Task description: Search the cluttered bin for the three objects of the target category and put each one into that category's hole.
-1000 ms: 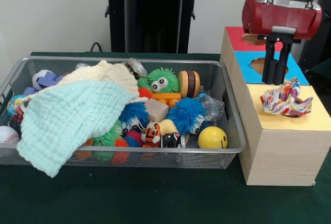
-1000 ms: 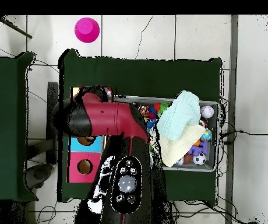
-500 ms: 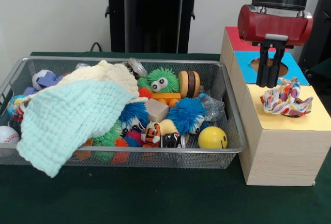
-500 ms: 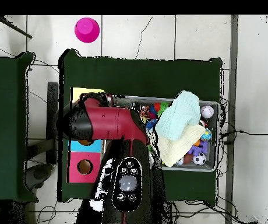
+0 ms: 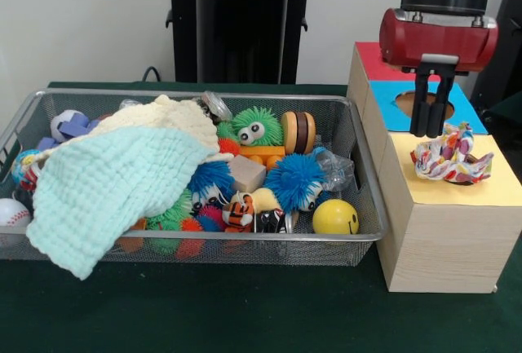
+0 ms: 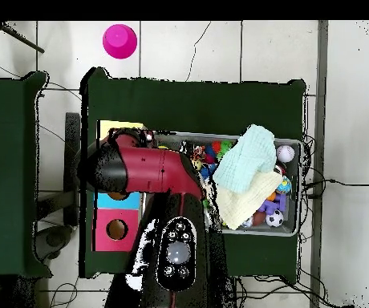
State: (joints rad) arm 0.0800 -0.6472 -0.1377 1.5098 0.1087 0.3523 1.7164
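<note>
The knotted cloth rope toy (image 5: 451, 158) lies on the yellow panel (image 5: 497, 183) of the wooden box, over its hole. It looks light, soft and floppy, best pinched at the thick middle knot. Just above and left of it, the gripper (image 5: 430, 114) hangs empty, fingers nearly together.

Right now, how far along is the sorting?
One multicoloured rope toy lies on the box's yellow panel, on top of it rather than dropped into a hole. The tool hangs empty just above it, over the yellow panel. Nothing is in hand. The wire bin is full of toys, half covered by a mint cloth, so searching remains.
</note>
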